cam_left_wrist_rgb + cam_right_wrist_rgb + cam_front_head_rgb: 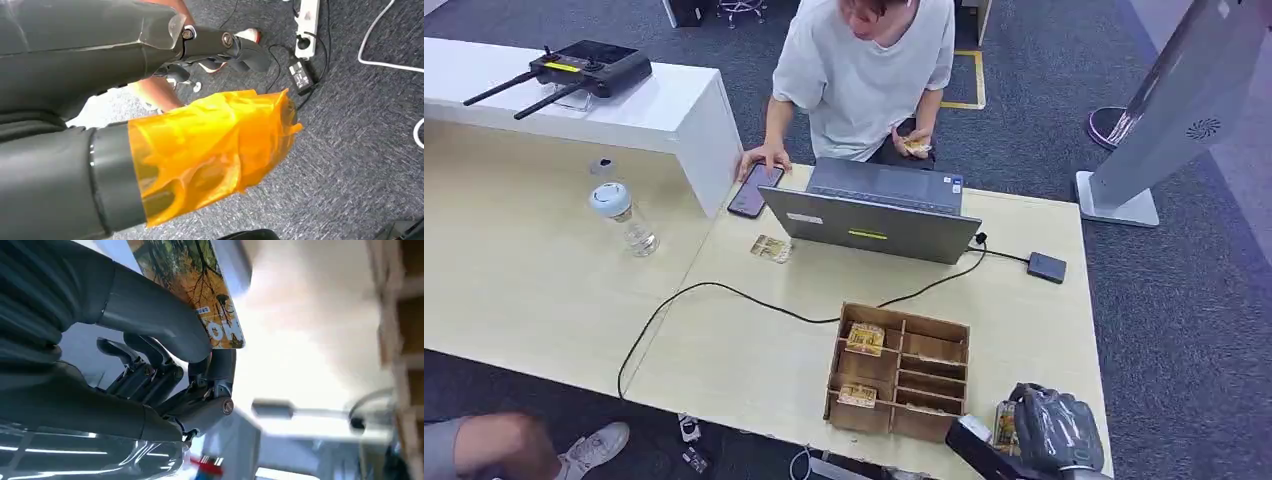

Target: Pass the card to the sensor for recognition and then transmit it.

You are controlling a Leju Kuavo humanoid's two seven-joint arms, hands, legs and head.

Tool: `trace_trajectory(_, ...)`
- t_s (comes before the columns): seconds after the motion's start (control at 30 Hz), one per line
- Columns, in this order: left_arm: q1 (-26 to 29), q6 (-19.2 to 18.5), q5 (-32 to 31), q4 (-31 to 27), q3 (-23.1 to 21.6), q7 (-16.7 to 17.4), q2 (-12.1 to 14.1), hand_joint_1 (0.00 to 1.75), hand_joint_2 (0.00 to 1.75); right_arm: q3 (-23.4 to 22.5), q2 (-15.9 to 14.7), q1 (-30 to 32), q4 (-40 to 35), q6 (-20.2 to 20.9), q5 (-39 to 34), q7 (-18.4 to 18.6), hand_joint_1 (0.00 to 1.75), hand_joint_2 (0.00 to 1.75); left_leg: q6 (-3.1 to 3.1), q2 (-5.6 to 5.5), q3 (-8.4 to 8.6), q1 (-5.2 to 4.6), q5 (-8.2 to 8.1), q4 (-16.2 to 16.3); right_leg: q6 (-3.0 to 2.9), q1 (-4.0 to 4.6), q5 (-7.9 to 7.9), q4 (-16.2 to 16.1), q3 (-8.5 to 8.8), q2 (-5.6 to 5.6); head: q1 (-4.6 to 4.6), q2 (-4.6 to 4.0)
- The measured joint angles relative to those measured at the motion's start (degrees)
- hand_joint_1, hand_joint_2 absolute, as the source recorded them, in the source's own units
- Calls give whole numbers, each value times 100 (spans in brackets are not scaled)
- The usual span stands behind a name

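Pinching card [200,285] upright, right robot hand [1049,430]; long axis vertical

cards: 5 [771,248] | laptop: 1 [874,222] | bottle: 1 [624,216] | phone: 1 [754,189]

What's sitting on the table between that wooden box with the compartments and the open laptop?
In the head view, just a black cable crosses bare tabletop between the wooden box and the laptop.

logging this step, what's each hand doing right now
Left hand: hangs over the floor under an orange film; it is open.
Right hand: holding a card, pinched between thumb and fingers.
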Motion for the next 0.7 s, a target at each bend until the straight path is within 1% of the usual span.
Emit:
trace_trajectory(0.07, 0, -4, -15, 0, 0, 0, -7, 0, 0, 9, 90, 0, -13, -98, 640, 74, 175, 175, 0, 0, 0, 0, 0, 0, 0, 0, 0, 0, 0, -1, -2, 0)
trace_trajectory(0.13, 0, -9, -33, 0, 0, 0, -13, 0, 0, 11, 127, 1, -15, -96, 895, 52, 175, 175, 0, -1, 0, 0, 0, 0, 0, 0, 0, 0, 0, -1, 0, 0)
trace_trajectory(0.37, -1, -52, -68, 0, 0, -9, -20, 0, 0, 5, 155, -2, 22, -82, 1270, -136, 175, 175, 0, 0, -1, 0, 0, 0, 0, 0, 0, 0, 0, -1, 0, 0)
trace_trajectory(0.53, -1, -54, -79, 0, 0, -11, -20, 0, 0, 4, 153, -9, 127, 51, 1367, -326, 175, 175, 0, 0, -1, 0, 0, 0, 0, 0, 0, 0, 0, -1, 0, 0)
trace_trajectory(0.7, -1, -63, -87, 0, 0, -15, -20, 0, 0, 13, 153, -44, 275, 108, 1489, -381, 175, 175, 0, 0, -1, 0, 0, 0, 0, 0, 0, 0, 0, -1, 0, 0)
